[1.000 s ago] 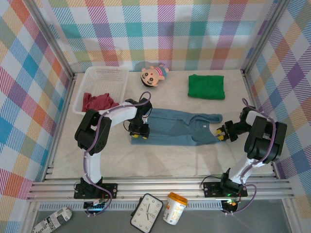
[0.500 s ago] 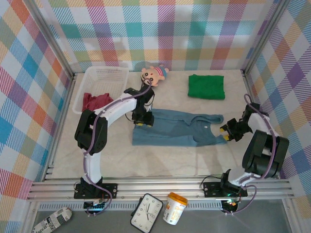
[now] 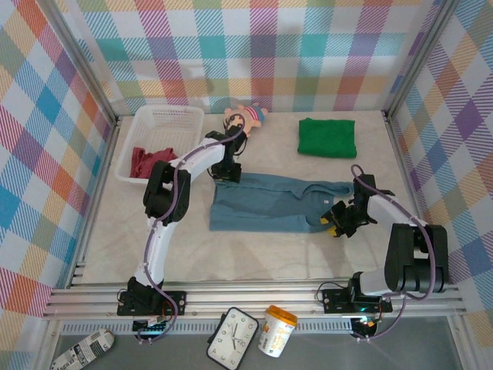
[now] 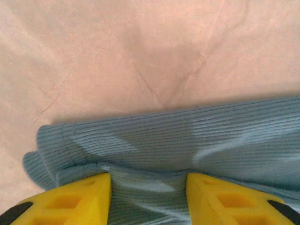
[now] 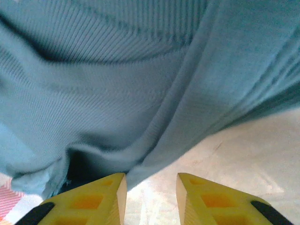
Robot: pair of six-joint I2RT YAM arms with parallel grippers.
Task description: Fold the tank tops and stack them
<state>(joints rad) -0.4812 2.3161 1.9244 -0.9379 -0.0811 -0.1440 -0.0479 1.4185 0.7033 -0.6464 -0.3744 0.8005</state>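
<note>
The dusty blue-grey tank top lies flat across the middle of the table, straps to the right. My left gripper presses down on its far left corner. In the left wrist view the ribbed cloth puckers between the yellow fingers of the left gripper, whose jaws stand well apart. My right gripper is low at the strap end. In the right wrist view it is open over bare table, with the cloth's edge touching its left finger. The green tank top lies folded at the back right. The dark red one lies in the basket.
A white mesh basket stands at the back left, and a big-headed doll lies beside it near the back wall. Metal frame posts and checkered walls close in the table. A clock and a can lie below the front rail.
My left gripper has slid from the blue top's near left corner to its far left corner. My right gripper opened and moved left, toward the strap end.
</note>
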